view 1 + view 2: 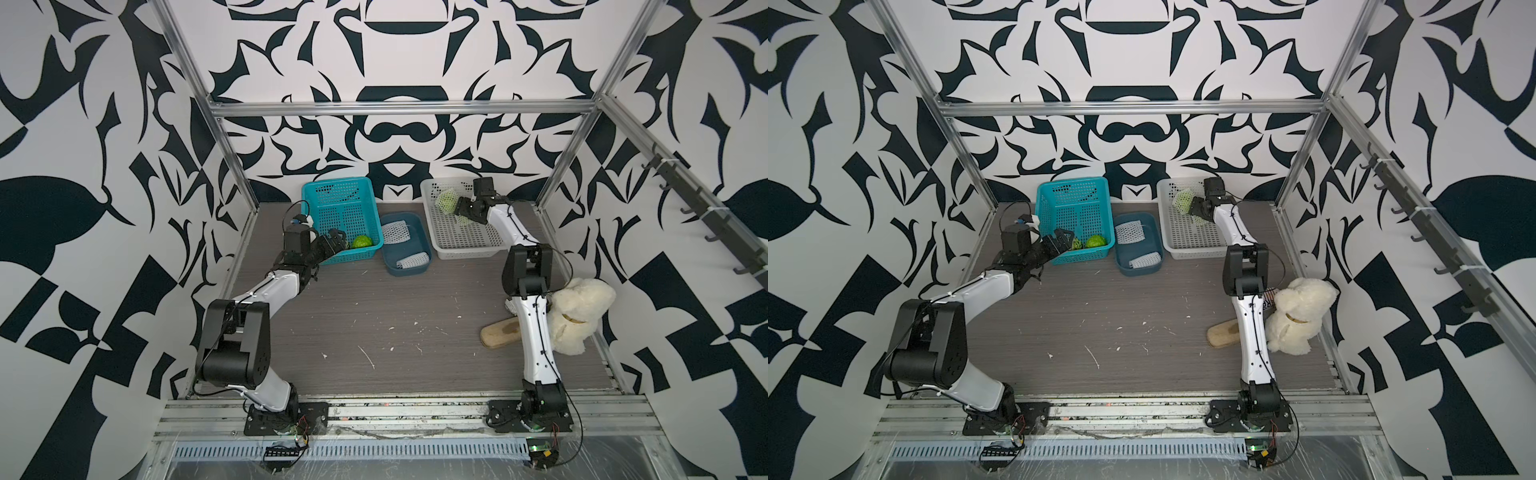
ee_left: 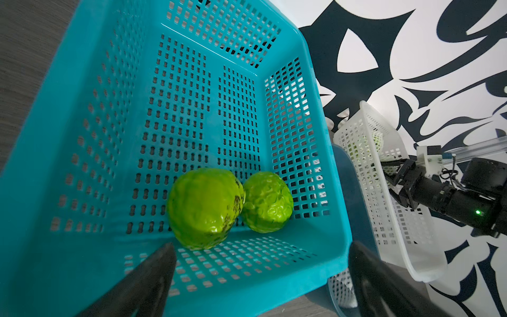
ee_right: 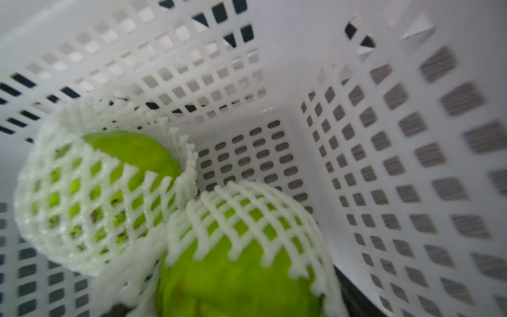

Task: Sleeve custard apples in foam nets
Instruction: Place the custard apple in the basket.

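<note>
two bare custard apples (image 2: 204, 207) – side by side in teal basket (image 2: 82, 82)

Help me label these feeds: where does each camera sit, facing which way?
Top views: high in front, looking down toward the back wall; left arm and right arm show.
Left wrist: rides the left arm, faces into the teal basket at two bare custard apples; left claw shows.
Right wrist: inside the white basket, facing two netted custard apples; right claw indistinct.
Shared: teal basket, left wrist and top views.
</note>
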Tool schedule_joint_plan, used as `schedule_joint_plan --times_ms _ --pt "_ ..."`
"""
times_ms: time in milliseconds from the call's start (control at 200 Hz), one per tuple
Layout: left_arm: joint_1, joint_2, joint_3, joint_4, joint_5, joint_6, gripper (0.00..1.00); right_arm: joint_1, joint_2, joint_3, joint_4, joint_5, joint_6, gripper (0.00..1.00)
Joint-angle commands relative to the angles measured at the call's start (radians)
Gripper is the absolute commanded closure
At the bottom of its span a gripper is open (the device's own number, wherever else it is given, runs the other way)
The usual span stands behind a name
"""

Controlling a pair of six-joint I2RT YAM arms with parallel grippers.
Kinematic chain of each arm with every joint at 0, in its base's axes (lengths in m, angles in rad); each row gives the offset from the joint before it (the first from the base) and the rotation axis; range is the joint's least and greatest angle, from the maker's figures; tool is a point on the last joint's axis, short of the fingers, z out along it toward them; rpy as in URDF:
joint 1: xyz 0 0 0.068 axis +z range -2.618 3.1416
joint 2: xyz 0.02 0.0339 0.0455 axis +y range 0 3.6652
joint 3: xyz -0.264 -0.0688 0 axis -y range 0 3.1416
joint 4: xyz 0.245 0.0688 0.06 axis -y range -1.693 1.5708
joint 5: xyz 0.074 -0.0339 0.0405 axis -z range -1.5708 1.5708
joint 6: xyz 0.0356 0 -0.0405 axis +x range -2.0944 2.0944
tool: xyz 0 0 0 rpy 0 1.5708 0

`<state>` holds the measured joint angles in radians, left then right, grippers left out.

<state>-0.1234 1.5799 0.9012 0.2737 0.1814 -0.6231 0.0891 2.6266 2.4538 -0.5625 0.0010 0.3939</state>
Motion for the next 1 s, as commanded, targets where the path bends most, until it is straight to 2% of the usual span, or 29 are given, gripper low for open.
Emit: schedule_joint_plan --times_ms 0,110,365,620,760,995 --pt "0.007 0.024 0.007 -0.029 0.013 -0.006 0.0 0.005 -0.013 0.05 -0.016 0.026 -0.009 0.06" --pt "0.011 0.021 0.008 -0.027 0.016 -0.007 0.0 0.004 -0.012 0.065 -0.036 0.025 0.003 0.01" --pt "0.013 0.006 0.005 -0.018 0.02 -0.012 0.0 0.004 -0.042 0.052 -0.069 0.037 0.026 0.01" --pt "0.013 -0.014 0.039 0.006 0.035 -0.016 0.0 0.005 -0.127 -0.05 -0.098 0.056 0.042 0.01" --pt "0.013 0.005 0.114 -0.017 0.037 0.005 0.0 0.008 -0.195 -0.118 -0.088 0.009 0.045 0.01" --pt "0.014 0.128 0.344 -0.149 0.027 0.067 0.0 0.013 -0.328 -0.204 -0.084 -0.047 0.035 0.01"
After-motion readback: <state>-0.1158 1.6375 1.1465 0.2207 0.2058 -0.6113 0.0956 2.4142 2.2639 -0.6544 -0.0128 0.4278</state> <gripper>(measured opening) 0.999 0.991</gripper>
